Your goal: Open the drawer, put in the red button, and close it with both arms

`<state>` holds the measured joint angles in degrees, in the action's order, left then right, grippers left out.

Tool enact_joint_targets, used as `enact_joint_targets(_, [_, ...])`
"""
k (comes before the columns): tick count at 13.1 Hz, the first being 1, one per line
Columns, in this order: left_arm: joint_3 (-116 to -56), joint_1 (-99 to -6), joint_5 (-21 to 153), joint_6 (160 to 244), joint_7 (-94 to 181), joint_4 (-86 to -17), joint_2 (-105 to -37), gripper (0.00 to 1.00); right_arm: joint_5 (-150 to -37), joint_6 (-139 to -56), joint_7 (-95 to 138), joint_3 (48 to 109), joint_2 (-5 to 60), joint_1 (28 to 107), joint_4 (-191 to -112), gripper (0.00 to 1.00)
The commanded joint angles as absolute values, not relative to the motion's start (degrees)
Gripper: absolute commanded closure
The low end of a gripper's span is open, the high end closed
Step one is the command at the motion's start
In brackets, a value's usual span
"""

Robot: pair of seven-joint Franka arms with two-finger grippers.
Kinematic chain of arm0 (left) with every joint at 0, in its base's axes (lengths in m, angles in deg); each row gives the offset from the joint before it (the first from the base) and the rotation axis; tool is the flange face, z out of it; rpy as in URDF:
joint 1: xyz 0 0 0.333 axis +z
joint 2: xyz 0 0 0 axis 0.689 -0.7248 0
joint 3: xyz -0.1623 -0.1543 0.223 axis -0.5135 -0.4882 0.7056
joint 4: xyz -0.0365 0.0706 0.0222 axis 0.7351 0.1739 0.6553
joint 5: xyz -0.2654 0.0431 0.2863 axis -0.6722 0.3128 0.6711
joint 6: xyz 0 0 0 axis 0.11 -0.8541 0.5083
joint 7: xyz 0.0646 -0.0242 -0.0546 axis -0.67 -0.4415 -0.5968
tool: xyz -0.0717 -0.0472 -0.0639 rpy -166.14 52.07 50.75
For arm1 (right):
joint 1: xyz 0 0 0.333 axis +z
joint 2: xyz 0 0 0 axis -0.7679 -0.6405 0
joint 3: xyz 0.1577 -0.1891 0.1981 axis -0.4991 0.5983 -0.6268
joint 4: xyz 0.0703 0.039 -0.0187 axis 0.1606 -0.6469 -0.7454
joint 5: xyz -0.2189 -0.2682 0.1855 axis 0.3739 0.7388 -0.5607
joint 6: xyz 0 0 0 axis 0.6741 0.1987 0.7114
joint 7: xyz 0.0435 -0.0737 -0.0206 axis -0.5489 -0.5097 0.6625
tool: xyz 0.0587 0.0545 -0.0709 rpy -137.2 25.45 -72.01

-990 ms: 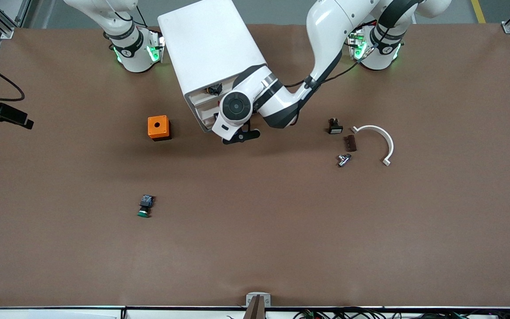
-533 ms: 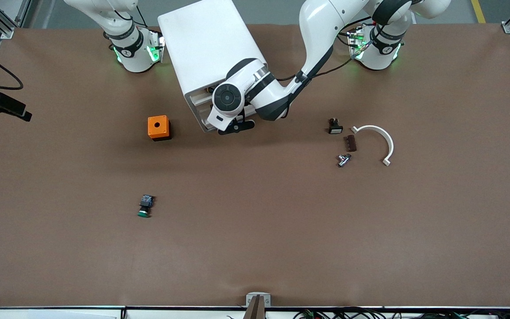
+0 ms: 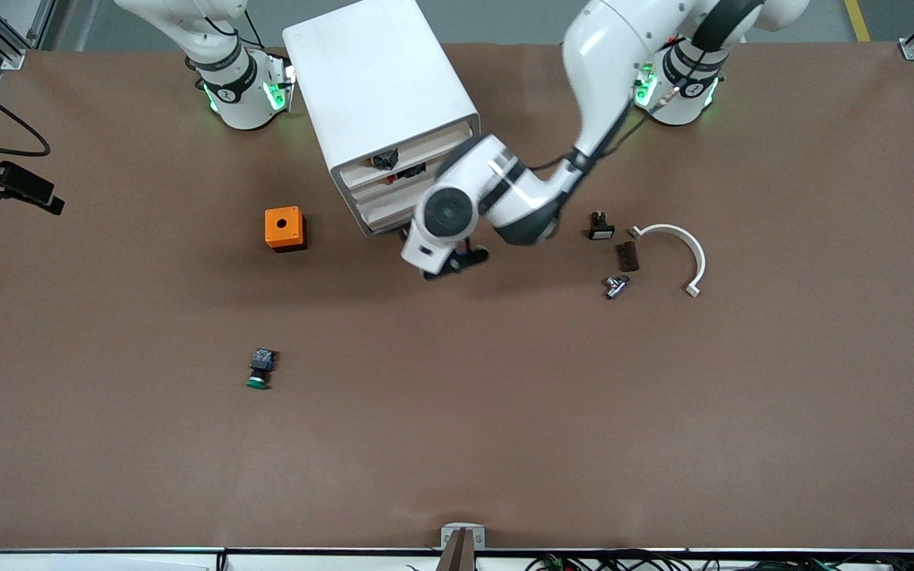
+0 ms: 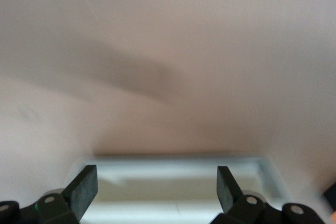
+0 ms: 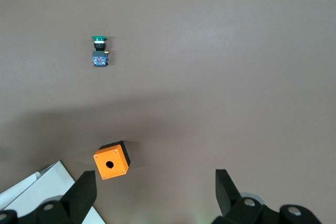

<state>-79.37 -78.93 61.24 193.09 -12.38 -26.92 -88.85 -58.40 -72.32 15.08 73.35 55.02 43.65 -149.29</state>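
Note:
The white cabinet point(image 3: 378, 79) stands between the arms' bases. Its middle drawer point(image 3: 378, 193) sits level with the two other drawer fronts. A small red-and-black thing point(image 3: 408, 171), apparently the red button, shows in the gap above that front. My left gripper point(image 3: 449, 266) hangs just in front of the cabinet, open and holding nothing. The left wrist view shows the left gripper point(image 4: 155, 187) before a blurred white surface with a pale rim point(image 4: 173, 163). My right gripper point(image 5: 156, 192) is open and empty, high over the table beside the orange box point(image 5: 111, 160).
The orange box point(image 3: 285, 228) sits beside the cabinet, and a green-capped button point(image 3: 260, 369) lies nearer the front camera. Toward the left arm's end lie a small black part point(image 3: 600, 227), a brown piece point(image 3: 627, 256), a metal fitting point(image 3: 616, 285) and a white curved piece point(image 3: 696, 247).
The left hand pressed in against the cabinet front half a second ago, then drew back from it. The drawer fronts it covered now show. The right arm has barely moved.

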Motion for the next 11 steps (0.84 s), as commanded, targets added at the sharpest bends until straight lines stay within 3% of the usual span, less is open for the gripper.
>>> enact_joint_targets(1, [-80.03,-70.39,67.55,190.06,-12.00,-28.23,-82.32,0.00,-57.56,-73.11,14.22,72.99,56.37,43.31,-150.63,0.00])
enact_joint_targets(11, [-80.20,-46.83,80.23,176.10,7.05,-28.23,-63.07,0.00,-58.61,-73.29,13.25,72.73,56.10,43.58,-150.37,0.00])
